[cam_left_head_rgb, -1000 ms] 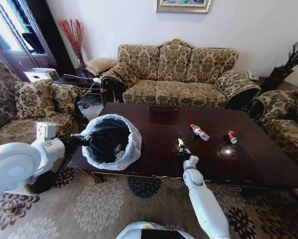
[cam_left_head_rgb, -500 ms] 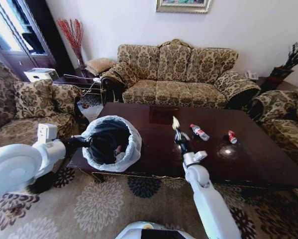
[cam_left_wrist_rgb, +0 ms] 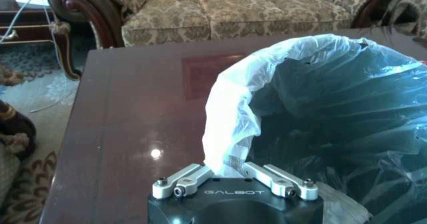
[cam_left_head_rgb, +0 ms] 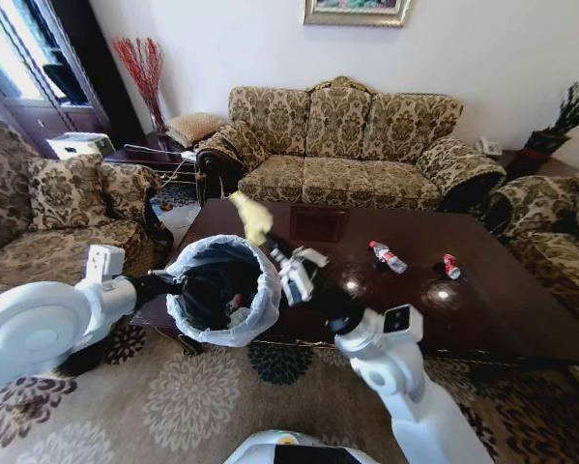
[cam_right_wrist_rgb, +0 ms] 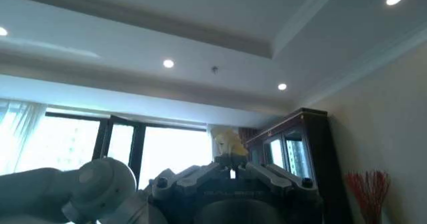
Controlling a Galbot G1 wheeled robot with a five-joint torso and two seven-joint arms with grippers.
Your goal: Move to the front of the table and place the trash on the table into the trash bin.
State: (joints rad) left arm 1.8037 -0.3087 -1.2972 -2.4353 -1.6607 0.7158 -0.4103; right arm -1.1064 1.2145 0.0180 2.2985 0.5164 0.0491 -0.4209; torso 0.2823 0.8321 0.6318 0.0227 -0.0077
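The trash bin [cam_left_head_rgb: 219, 288], black inside with a whitish liner [cam_left_wrist_rgb: 233, 104], is held at the table's [cam_left_head_rgb: 502, 319] front left corner. My left gripper [cam_left_head_rgb: 169, 283] is shut on its rim, the liner pinched between the fingers [cam_left_wrist_rgb: 179, 180]. My right gripper [cam_left_head_rgb: 268, 244] points up and left above the bin's far rim, shut on a limp, pale yellow piece of trash, like a banana peel, which also shows in the right wrist view [cam_right_wrist_rgb: 227, 141]. A clear red-capped bottle [cam_left_head_rgb: 388, 256] and a crushed red can [cam_left_head_rgb: 450, 265] lie on the table's right half.
A patterned sofa [cam_left_head_rgb: 347, 145] stands behind the table, with armchairs at the left [cam_left_head_rgb: 47, 203] and right [cam_left_head_rgb: 560, 222]. A floral rug [cam_left_head_rgb: 202, 396] covers the floor in front. A dark cabinet [cam_right_wrist_rgb: 293, 144] stands by the windows.
My right gripper has lifted the pale yellow trash off the table and swung it left, from the table's middle to above the bin's rim. The bin has barely moved.
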